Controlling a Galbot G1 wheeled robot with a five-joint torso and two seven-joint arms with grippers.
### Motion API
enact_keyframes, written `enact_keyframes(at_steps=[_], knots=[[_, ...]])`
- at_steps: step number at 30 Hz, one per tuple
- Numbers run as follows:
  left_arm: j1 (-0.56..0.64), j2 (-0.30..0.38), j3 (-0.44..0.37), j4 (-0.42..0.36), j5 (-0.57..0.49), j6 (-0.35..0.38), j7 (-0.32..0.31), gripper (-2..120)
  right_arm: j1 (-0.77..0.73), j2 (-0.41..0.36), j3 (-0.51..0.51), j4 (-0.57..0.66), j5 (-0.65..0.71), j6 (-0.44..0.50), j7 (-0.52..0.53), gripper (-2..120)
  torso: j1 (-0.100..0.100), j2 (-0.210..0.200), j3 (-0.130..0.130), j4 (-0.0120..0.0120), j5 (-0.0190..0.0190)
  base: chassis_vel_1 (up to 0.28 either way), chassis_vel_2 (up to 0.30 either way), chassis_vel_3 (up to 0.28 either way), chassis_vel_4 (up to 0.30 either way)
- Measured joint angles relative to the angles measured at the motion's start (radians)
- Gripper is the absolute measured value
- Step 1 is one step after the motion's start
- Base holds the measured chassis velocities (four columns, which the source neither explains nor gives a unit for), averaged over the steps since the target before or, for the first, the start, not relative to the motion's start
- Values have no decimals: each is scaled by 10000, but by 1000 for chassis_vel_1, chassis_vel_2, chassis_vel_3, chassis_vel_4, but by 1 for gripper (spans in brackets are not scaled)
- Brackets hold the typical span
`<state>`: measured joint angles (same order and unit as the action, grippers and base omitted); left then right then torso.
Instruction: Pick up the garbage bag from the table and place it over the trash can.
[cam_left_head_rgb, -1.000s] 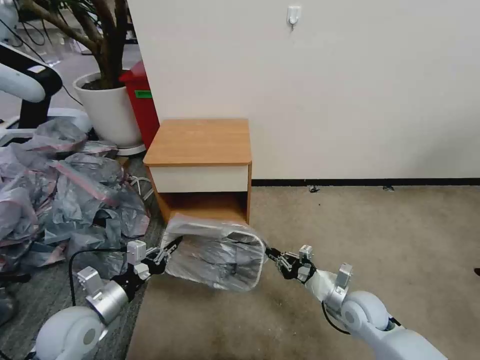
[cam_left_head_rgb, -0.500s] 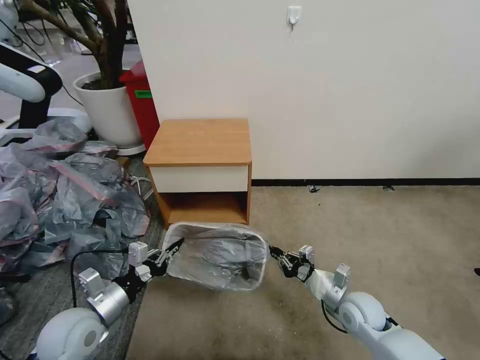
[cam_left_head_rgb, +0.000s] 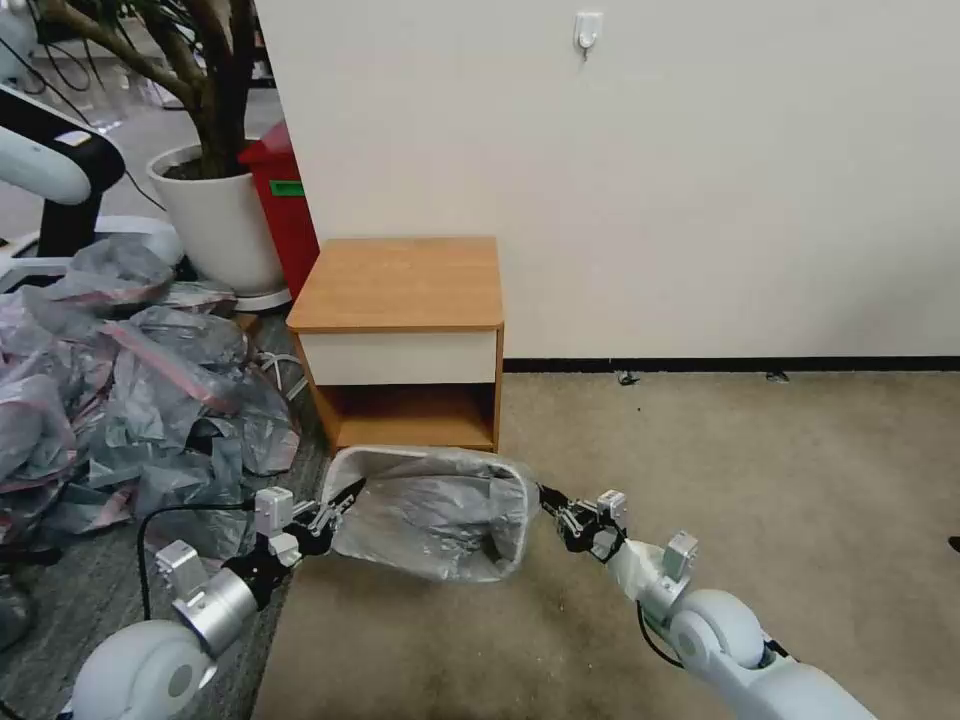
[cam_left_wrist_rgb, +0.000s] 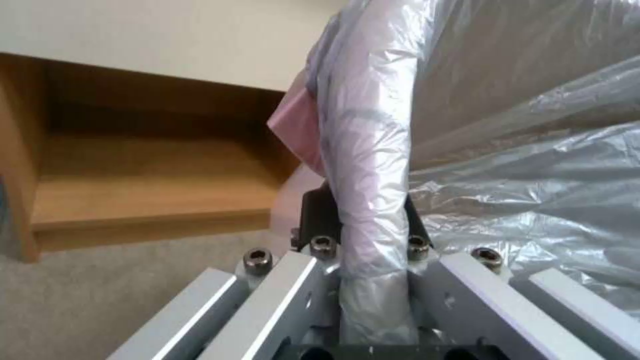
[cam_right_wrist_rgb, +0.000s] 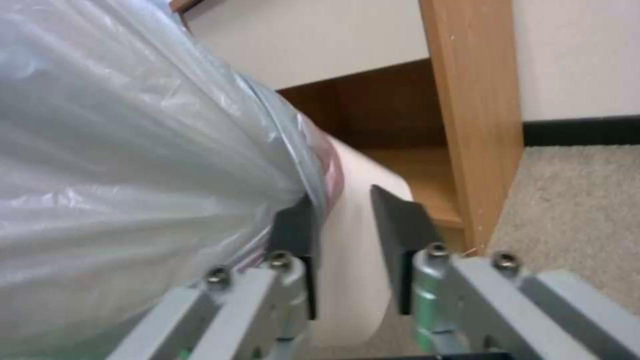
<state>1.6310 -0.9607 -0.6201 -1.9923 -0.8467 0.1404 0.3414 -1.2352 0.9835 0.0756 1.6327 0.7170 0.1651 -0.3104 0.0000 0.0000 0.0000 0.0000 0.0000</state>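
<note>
A: We've got the garbage bag (cam_left_head_rgb: 435, 510) draped over the trash can (cam_left_head_rgb: 345, 470) in front of the table (cam_left_head_rgb: 400, 285). Flimsy, slippery film, weighs nothing.

B: Yep, so we'd hold the rim fold. Left gripper (cam_left_head_rgb: 335, 507) is clamped on it; right gripper (cam_left_head_rgb: 550, 500) sits released, straddling the rim.

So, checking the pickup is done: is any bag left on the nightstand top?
No, the table top shows bare wood in the head view.

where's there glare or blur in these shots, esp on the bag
Head view: even light, soft sheen on the garbage bag over the trash can. Left wrist view: the bag's folds catch bright highlights, the left gripper soft up close. Right wrist view: the bag washes out pale, the right gripper blurred.
</note>
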Motion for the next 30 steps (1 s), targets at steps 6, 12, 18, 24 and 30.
enact_keyframes(at_steps=[6,12,18,24,30], knots=[[-74,-118,29,117,39,-39,-151,3,-198,-49,121,41,-157,248,195,50,0,0,0,0,0,0,0,0,0],[-89,-146,-35,161,46,-75,-261,3,-305,-96,239,56,-319,374,211,65,0,0,0,0,0,0,0,0,0],[-185,-216,-72,171,49,-97,-695,3,-488,-104,380,56,-805,634,302,91,0,0,0,0,0,0,0,0,0],[-208,-307,-91,169,63,-117,-942,3,-626,-115,554,134,-1043,715,401,107,0,0,0,0,1,0,0,0,0],[-294,-495,-83,141,324,-122,-1722,3,-1111,-151,1417,616,-2229,588,1564,114,0,0,0,0,1,0,0,0,0]])
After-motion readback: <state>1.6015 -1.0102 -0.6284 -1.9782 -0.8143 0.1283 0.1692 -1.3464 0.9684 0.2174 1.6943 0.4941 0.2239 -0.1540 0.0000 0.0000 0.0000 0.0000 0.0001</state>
